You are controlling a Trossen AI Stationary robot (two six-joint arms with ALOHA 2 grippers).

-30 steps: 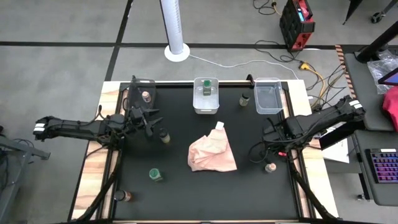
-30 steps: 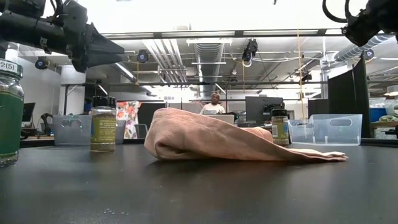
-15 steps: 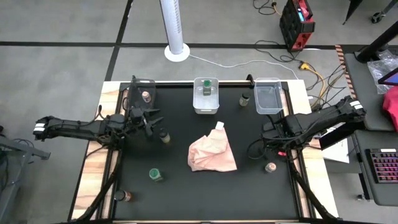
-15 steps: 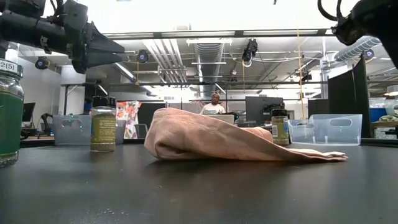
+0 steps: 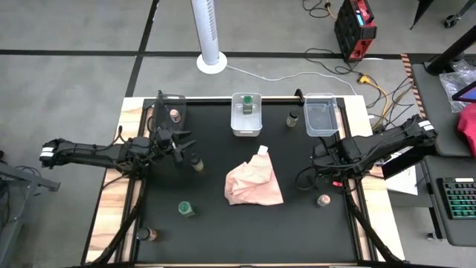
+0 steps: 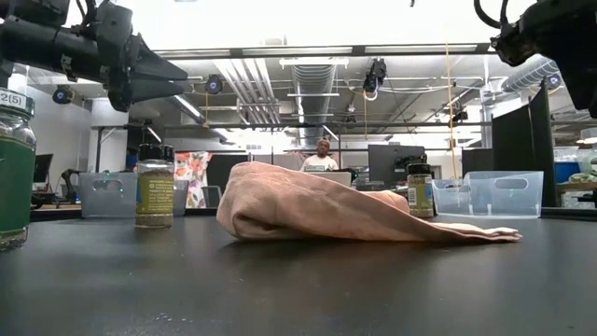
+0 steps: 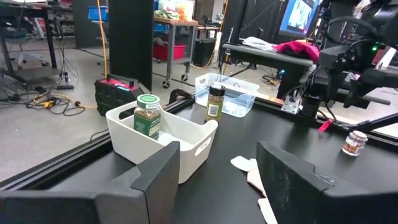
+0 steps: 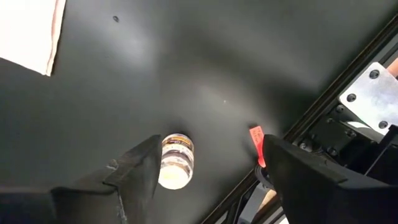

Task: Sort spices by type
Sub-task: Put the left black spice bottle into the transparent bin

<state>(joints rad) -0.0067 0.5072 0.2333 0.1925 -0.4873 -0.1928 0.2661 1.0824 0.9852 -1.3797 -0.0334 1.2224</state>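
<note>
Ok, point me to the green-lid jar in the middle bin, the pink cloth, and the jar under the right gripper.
green-lid jar (image 7: pixel 148 99): left wrist view, on its green lid.
pink cloth (image 5: pixel 254 183): high view, on the middle of the crumpled fabric.
tan-lid jar (image 8: pixel 176 160): right wrist view, on its glass side.

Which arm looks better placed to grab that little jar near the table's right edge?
The right one. Its gripper hangs with open fingers just beside the tan-lidded jar, which shows between its fingers in its wrist view. The left gripper is far across the table.

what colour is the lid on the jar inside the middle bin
Green. The jar stands in the white middle bin; the left wrist view shows it best.
</note>
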